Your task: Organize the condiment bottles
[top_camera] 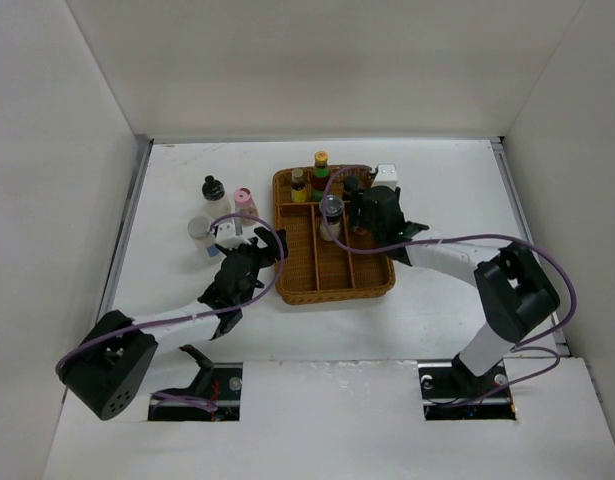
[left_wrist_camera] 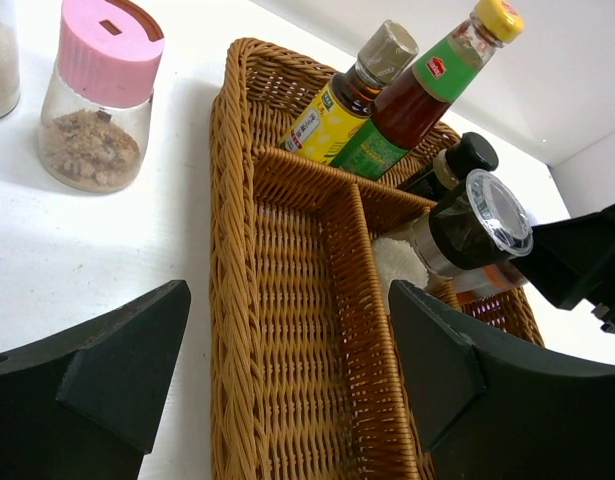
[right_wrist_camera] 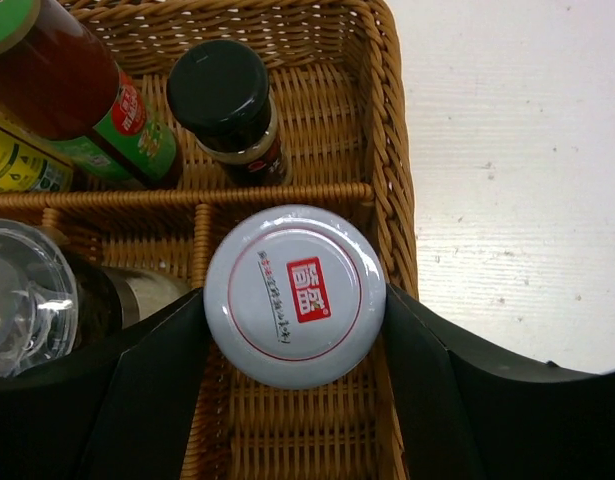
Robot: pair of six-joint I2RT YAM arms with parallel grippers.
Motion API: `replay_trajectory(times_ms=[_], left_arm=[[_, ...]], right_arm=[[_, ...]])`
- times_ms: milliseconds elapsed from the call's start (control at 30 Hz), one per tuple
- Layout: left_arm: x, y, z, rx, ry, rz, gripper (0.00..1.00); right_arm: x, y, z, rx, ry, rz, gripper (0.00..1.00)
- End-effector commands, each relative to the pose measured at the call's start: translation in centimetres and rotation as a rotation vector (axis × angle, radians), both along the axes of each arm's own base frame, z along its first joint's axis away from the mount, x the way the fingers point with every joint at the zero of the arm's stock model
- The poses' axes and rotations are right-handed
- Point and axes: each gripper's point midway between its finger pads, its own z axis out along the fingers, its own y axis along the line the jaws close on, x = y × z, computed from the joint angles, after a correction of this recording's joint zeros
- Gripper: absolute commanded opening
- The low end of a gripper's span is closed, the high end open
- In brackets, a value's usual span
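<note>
1. Worktop (top_camera: 437,330): white, carries everything.
2. Right arm (top_camera: 512,290): elbow out to the right, forearm reaching left over the tray's right side. Left arm (top_camera: 167,322): stretched low, forward and right, wrist at the tray's left wall.
3. Wicker tray (top_camera: 287,290): sits between the two grippers. It has long compartments on the near side and a cross compartment at the far end.
4. Right gripper (right_wrist_camera: 295,305): pointing down and opening around the white-capped jar (right_wrist_camera: 295,285), one finger at each side of the cap. It is over the rightmost long compartment. Can't tell if the jar's base is seated.
5. Left gripper (left_wrist_camera: 287,320): wide open, holding nothing. The tray's left wall lies in line between its fingers.
6. Just left of the right gripper: clear-lidded grinder (right_wrist_camera: 17,300), in the next compartment.
7. Ahead of the right gripper, in the cross compartment: black-capped bottle (right_wrist_camera: 222,95), yellow-capped red sauce bottle (left_wrist_camera: 427,95) and grey-capped bottle (left_wrist_camera: 332,115).
8. Ahead-left of the left gripper, outside the tray: pink-capped jar (left_wrist_camera: 97,90), upright on the worktop. Further left of it: black-topped bottle (top_camera: 212,188) and silver-capped jar (top_camera: 199,228).
</note>
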Motion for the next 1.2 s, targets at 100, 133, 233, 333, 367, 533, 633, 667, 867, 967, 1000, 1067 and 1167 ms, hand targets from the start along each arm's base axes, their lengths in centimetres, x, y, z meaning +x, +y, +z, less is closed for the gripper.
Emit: replay_trajectory(times_ms=[100,133,233,333,367,533,633,667,867,967,1000,1067,1167], left_arm=[[0.8,-0.6,3.2,-0.026,-0.081,-0.002,0.80],[0.8,-0.6,3.3,-0.024,-0.081,-0.002,0.80],[1.1,-0.2,3.8,-0.021,-0.084,0.019,0.80],[0.9,0.2,5.8,-0.014,-0.081,0.042,0.80],[0.8,0.6,6.7,-0.004,-0.078,0.056,0.80],[0.0,3.7,11.9,0.083,-0.031,0.149,0.83],[-1.1,7.8,12.9,0.152,0.037,0.279,0.86],[-1.5,9.2,13.0,0.170,0.055,0.322,0.87],[-2.4,14.4,10.5,0.293,0.223,0.470,0.94],[-1.5,15.4,7.3,0.321,0.331,0.476,0.95],[-1.1,15.7,6.6,0.316,0.347,0.479,0.95],[-0.1,15.7,5.9,0.300,0.344,0.470,0.95],[1.4,15.8,4.7,0.303,0.367,0.471,0.95]], right_arm=[[1.5,0.7,4.0,0.120,-0.134,-0.037,0.82],[1.4,0.8,4.2,0.124,-0.136,-0.035,0.84],[0.5,0.7,5.6,0.162,-0.162,-0.041,0.87],[-1.3,-0.6,9.1,0.249,-0.234,-0.070,0.88],[-2.2,-1.5,10.4,0.282,-0.269,-0.088,0.88],[-7.4,-5.5,13.3,0.451,-0.390,-0.133,0.58],[-9.8,-6.5,12.0,0.525,-0.374,-0.134,0.27],[-10.2,-6.5,11.4,0.529,-0.359,-0.126,0.24],[-11.1,-5.1,9.5,0.574,-0.321,-0.074,0.54],[-11.8,-3.7,9.2,0.593,-0.313,-0.018,0.72],[-11.8,-3.8,9.0,0.591,-0.316,-0.018,0.73],[-12.1,-3.8,9.2,0.611,-0.329,-0.008,0.75],[-12.2,-3.9,9.5,0.612,-0.341,-0.007,0.76]])
